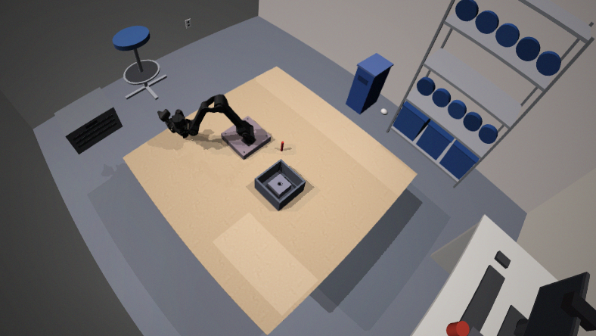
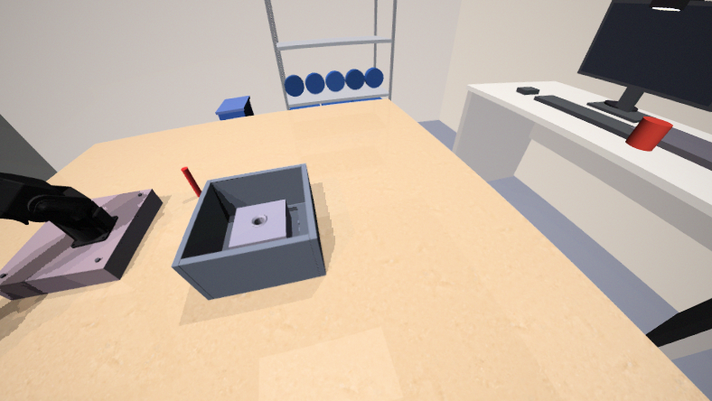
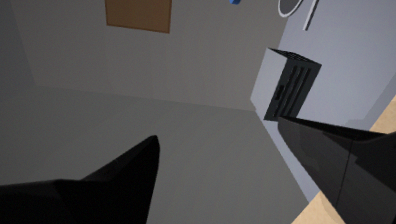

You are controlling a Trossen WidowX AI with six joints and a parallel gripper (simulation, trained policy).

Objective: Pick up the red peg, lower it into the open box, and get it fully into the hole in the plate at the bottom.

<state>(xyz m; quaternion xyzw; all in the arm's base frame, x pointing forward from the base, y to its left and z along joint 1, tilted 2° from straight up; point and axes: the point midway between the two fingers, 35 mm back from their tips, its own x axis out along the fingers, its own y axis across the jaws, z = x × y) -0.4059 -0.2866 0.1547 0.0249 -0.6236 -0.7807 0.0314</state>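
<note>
While the red peg (image 1: 282,146) (image 2: 191,181) stands upright on the table (image 1: 354,166) (image 2: 423,248) (image 3: 387,117), outside the box (image 1: 266,199) (image 2: 248,271) and near one of its corners, the gripper (image 1: 169,114) (image 3: 218,132) is well apart from it. The box is open at the top, and the plate (image 1: 273,184) (image 2: 271,228) lies at its bottom, with nothing in the round hole (image 1: 280,183) (image 2: 258,220). On the peg's other side is the base (image 1: 243,152) (image 2: 134,204), a pinkish slab that carries the black arm (image 1: 229,112) (image 2: 74,219). The arm bends away from peg and box, its gripper raised out by the table's edge. Its jaws are spread wide with nothing between them; the wrist view looks past the fingers to grey wall, some floor and a dark slotted unit (image 3: 295,92). Beyond the table are a blue bin (image 1: 360,89) (image 2: 234,105), a tall shelf (image 1: 471,79) (image 2: 333,43) and a white desk (image 1: 454,287) (image 2: 498,92) bearing a monitor (image 1: 558,300) (image 2: 652,54) and a red cup (image 1: 457,328) (image 2: 649,133).
</note>
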